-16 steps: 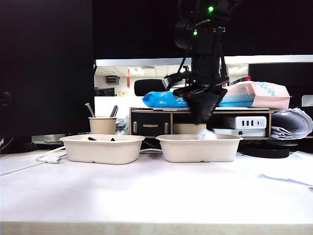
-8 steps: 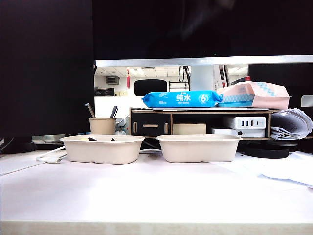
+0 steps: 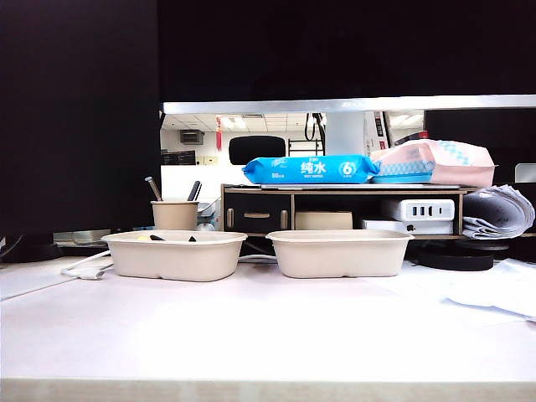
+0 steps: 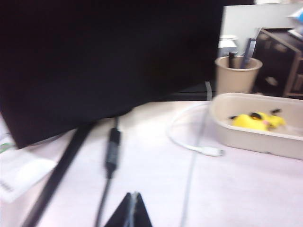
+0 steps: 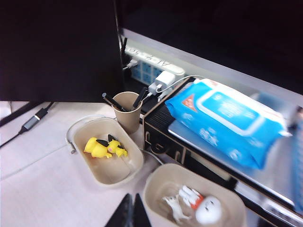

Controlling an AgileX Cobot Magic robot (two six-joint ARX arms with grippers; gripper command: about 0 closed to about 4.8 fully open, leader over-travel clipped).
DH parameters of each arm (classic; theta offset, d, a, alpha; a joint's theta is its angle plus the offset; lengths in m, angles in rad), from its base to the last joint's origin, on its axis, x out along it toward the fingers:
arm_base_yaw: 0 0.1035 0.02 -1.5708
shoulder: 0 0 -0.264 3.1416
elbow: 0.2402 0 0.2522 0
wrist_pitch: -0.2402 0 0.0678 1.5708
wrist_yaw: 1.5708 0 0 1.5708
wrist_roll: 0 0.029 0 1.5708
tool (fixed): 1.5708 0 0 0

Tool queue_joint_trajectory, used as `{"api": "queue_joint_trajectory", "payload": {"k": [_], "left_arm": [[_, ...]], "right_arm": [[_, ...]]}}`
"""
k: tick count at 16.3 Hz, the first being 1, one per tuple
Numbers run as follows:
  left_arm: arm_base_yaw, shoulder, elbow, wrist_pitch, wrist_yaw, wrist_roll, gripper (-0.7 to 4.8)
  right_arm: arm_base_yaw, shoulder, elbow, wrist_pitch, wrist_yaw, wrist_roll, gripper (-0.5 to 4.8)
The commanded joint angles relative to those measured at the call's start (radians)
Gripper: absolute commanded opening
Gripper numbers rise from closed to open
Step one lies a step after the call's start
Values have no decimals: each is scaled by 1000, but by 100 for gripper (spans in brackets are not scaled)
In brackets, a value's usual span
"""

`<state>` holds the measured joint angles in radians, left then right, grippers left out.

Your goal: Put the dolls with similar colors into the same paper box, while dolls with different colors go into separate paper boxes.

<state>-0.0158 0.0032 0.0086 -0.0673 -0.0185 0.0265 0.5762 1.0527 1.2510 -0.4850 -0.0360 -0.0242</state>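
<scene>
Two beige paper boxes stand side by side, the left box (image 3: 176,258) and the right box (image 3: 339,255). The yellow dolls (image 5: 105,147) lie together in the left box (image 5: 111,172), also seen as yellow dolls (image 4: 258,121) from the left wrist. In the right box (image 5: 156,182) lie the slim white animal (image 5: 174,206) and the round-headed white figure (image 5: 208,211) with its orange neck. My right gripper (image 5: 131,196) is shut and empty, high above the table near both boxes. My left gripper (image 4: 134,195) is shut and empty, well off to the side of the left box (image 4: 255,139). Neither arm shows in the exterior view.
A beige pen cup (image 3: 175,214) stands behind the left box. A dark shelf unit (image 3: 335,209) carries a blue wipes pack (image 3: 308,168). A black cable (image 4: 112,150) and a white cable (image 4: 189,142) lie on the table near the left gripper. Papers (image 3: 498,289) lie at the right.
A second ago the right arm hung over the right box with a white doll just below its fingers. It has since risen out of the exterior view, and the doll lies in the box.
</scene>
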Motion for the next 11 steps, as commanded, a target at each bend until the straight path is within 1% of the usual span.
{"api": "queue_joint_trajectory", "payload": {"k": [1,3,5,7,9,11], "left_arm": [[-21,0,1,9,4,0,-5],[-20,0,1,9,3,0,-5],[-20,0,1,9,3,0,-5],[-20,0,1,9,4,0,-5],[-20,0,1,9,3,0,-5],[-20,0,1,9,4,0,-5]], "right_arm": [[2,-165,-127,98,16,67,-5],[2,-287,-227,111,34,118,-5],[2,-386,-295,74,34,133,2],[1,-463,-331,-23,37,133,3],[2,-523,-331,-145,36,133,3],[2,-568,-331,-217,34,133,3]]}}
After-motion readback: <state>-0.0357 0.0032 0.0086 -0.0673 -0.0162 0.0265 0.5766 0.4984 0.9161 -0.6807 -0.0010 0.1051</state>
